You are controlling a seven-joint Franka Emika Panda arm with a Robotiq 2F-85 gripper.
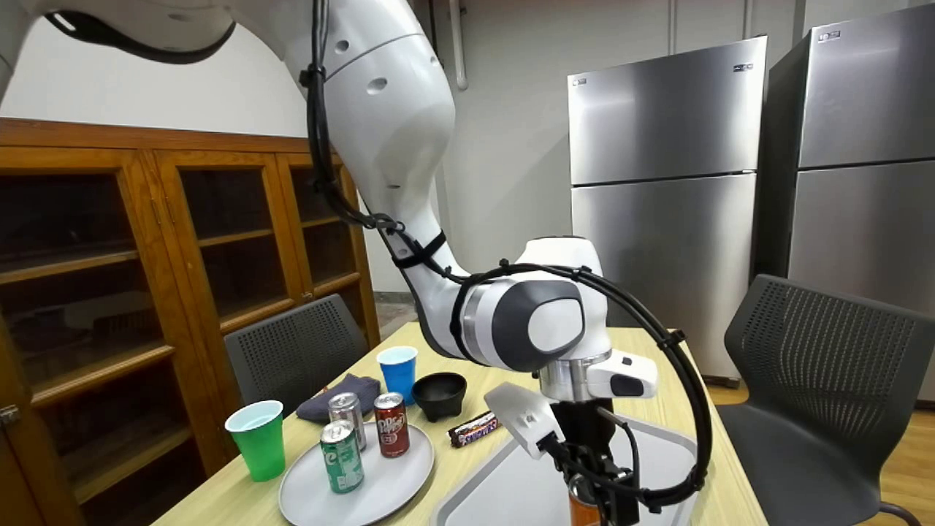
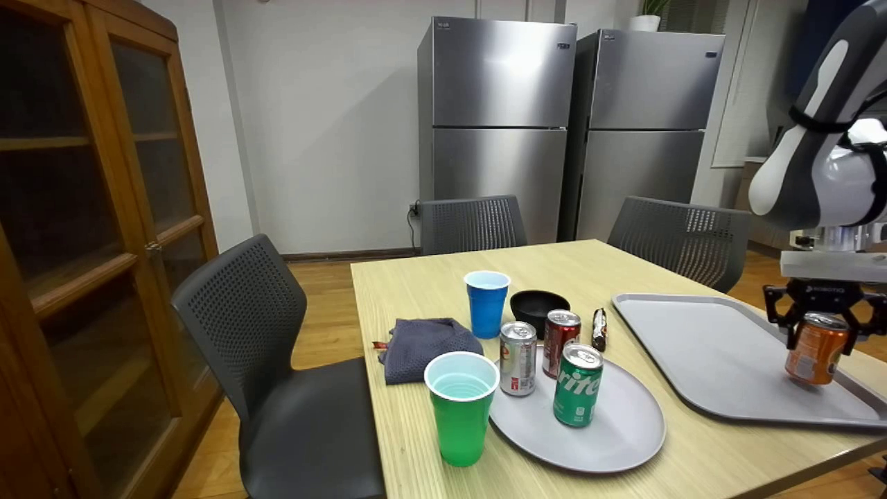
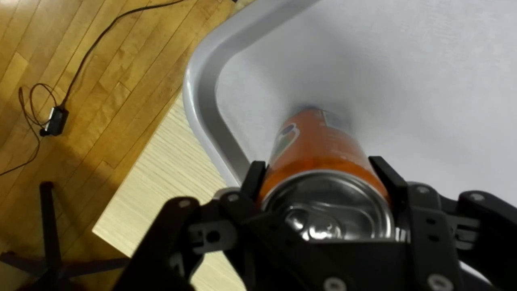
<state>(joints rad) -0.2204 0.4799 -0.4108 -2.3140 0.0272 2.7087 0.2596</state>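
Orange can (image 2: 816, 355) in jaws over tray (image 2: 714, 346), plate (image 2: 627, 419) alongside.

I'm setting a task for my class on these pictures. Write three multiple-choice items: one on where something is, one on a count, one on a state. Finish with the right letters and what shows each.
1. Where does the blue cup stand relative to the black bowl?
A) inside it
B) beside it
C) underneath it

2. How many cans stand on the round plate?
A) three
B) two
C) five

3. What state is the gripper in?
A) empty and wide open
B) empty and fully shut
C) closed on the orange can

Right letters:
1: B, since both exterior views show the cup next to the bowl.
2: A, since the green can, silver can and red can stand there.
3: C, since the wrist view shows that can between the fingers.
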